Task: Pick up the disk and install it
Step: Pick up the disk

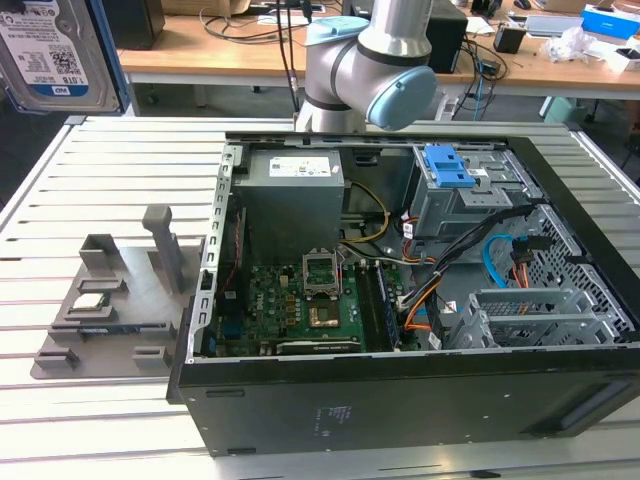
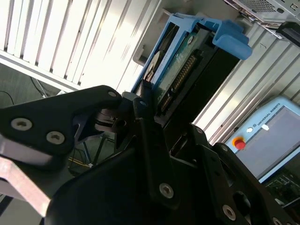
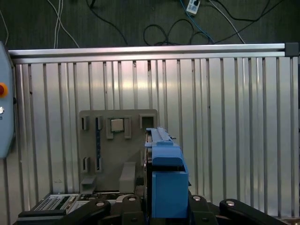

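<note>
The disk, a silver drive with a white-and-blue label and blue side rails, hangs high at the exterior view's upper left, well above the slatted table. In the second wrist view my gripper is shut on the disk, its black fingers clamping the near end. The first wrist view shows the disk edge-on, blue rail toward the camera, held between the gripper links above the grey fixture.
The open computer case lies on the table, with a grey drive cage and blue latch at its far side. The grey fixture with a small processor chip sits at the exterior view's left. A teach pendant lies nearby.
</note>
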Motion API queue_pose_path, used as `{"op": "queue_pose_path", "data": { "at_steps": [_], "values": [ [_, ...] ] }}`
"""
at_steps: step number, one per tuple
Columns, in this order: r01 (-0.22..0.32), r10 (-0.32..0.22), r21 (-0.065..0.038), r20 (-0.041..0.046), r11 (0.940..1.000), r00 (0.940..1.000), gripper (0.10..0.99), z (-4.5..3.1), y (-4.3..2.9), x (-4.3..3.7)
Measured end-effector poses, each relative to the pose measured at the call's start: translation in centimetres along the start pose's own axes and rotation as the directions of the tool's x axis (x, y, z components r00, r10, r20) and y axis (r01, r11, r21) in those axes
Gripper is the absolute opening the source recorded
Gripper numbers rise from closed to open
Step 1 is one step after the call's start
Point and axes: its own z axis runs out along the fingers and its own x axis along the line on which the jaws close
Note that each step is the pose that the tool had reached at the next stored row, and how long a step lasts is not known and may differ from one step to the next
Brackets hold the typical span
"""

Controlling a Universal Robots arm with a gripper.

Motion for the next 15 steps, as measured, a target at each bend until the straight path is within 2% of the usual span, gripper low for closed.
{"op": "queue_pose_path", "data": {
  "at_steps": [3, 9, 12, 14, 15],
  "values": [
    [0.0, 0.0, 0.0, 0.0, 1.0, 1.0, 0.361, 0.0, -0.2, -0.01],
    [0.0, 0.0, 0.0, -0.001, 1.0, 1.0, 0.361, 0.01, -1.75, -0.06],
    [0.0, 0.0, 0.0, -0.001, 1.0, 1.0, 0.361, 0.03, -2.68, -0.1],
    [0.0, 0.0, 0.0, -0.001, 1.0, 1.0, 0.361, 0.05, -4.05, -0.14],
    [0.0, 0.0, 0.0, -0.0009, 1.0, 1.0, 0.361, 0.06, -4.46, -0.16]
  ]
}}
